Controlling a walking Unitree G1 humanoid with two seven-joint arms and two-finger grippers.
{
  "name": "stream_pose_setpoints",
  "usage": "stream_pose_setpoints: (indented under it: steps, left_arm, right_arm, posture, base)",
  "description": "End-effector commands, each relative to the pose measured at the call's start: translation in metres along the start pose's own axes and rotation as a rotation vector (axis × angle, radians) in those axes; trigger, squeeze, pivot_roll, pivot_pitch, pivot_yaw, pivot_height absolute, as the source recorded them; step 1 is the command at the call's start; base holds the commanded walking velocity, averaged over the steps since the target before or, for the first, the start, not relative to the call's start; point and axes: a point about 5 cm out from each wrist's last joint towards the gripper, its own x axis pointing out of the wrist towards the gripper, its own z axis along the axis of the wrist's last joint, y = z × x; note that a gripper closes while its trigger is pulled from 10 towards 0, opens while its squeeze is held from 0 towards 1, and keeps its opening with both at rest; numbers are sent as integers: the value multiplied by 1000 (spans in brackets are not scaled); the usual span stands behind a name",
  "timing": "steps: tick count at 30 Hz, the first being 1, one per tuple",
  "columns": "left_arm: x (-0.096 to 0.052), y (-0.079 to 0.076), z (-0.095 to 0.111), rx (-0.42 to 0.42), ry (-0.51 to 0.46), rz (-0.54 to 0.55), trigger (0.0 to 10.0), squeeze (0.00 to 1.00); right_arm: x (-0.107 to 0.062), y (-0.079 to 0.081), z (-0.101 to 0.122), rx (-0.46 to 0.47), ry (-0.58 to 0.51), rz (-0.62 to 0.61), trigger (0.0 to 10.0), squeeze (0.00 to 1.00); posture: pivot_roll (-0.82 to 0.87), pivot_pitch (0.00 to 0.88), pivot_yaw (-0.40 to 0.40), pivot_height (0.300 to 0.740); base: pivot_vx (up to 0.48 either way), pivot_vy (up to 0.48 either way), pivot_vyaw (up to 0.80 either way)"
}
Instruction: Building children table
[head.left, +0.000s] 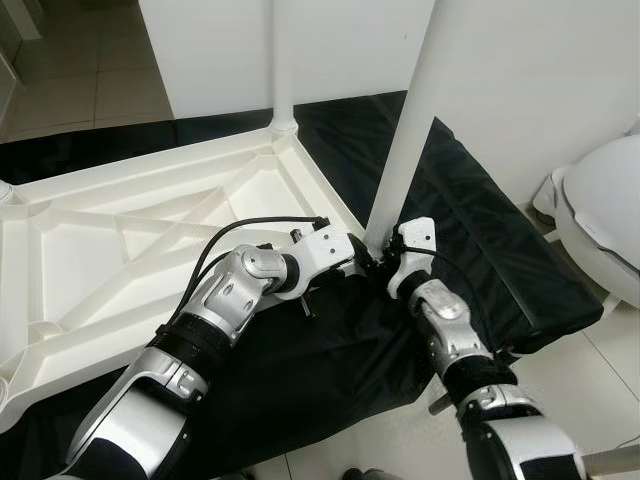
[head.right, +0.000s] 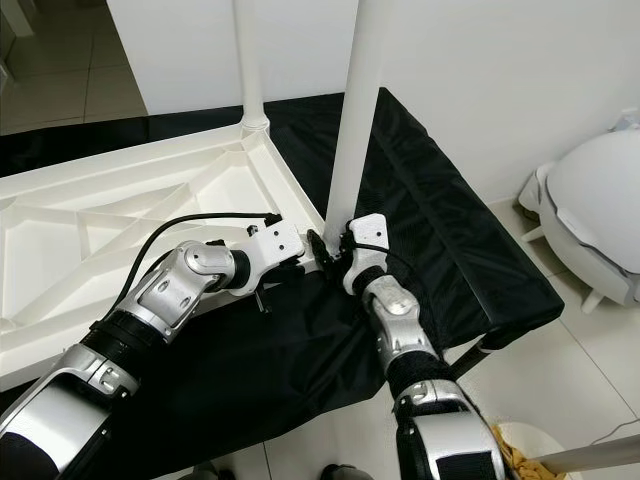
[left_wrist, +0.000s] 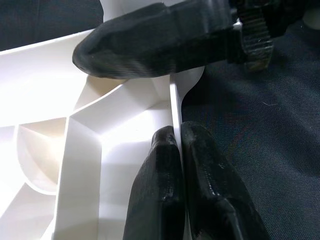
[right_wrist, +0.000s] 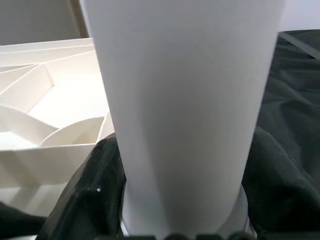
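Right wrist view shows our right pincer (head.left: 385, 262) clasping the light, slick leg (head.left: 415, 115) low, beside the stiff tabletop (head.left: 110, 250) rim pinched by our left pincer (head.left: 362, 258).

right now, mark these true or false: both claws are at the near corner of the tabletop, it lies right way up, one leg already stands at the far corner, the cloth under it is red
1. Both claws work at the near corner of the white plastic tabletop. True: the left claw pinches its rim, the right claw grips the white tubular leg.
2. The tabletop lies right way up. False: its ribbed underside faces up.
3. Another white leg stands at the far corner. True.
4. The cloth is red. False: black.
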Motion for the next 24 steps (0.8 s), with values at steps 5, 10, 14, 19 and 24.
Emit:
stream_pose_setpoints:
  steps: [5,10,14,19,24]
  left_arm:
    - [1,-6,-12,6,54,-25,10000,0]
    - [3,-8,-9,13,49,-34,10000,0]
    - [5,-9,-8,18,47,-38,10000,0]
    - [6,-10,-7,22,43,-42,10000,0]
    - [5,-9,-8,25,48,-37,10000,0]
  right_arm:
    - [-21,-7,-36,82,180,-283,0,0]
    - [-21,-1,-33,56,176,-464,0,0]
    - [-17,8,-34,85,197,-474,0,0]
    - [-13,11,-30,91,185,-458,0,0]
    - [-17,7,-31,99,185,-449,10000,0]
  posture:
    - [-36,76,5,740]
    - [-43,67,2,740]
    - [-49,62,0,740]
    - [-45,56,-8,740]
    - [-41,39,-15,740]
  base:
    - [0,0,0]
    - [0,0,0]
    - [0,0,0]
    - [0,0,0]
    - [0,0,0]
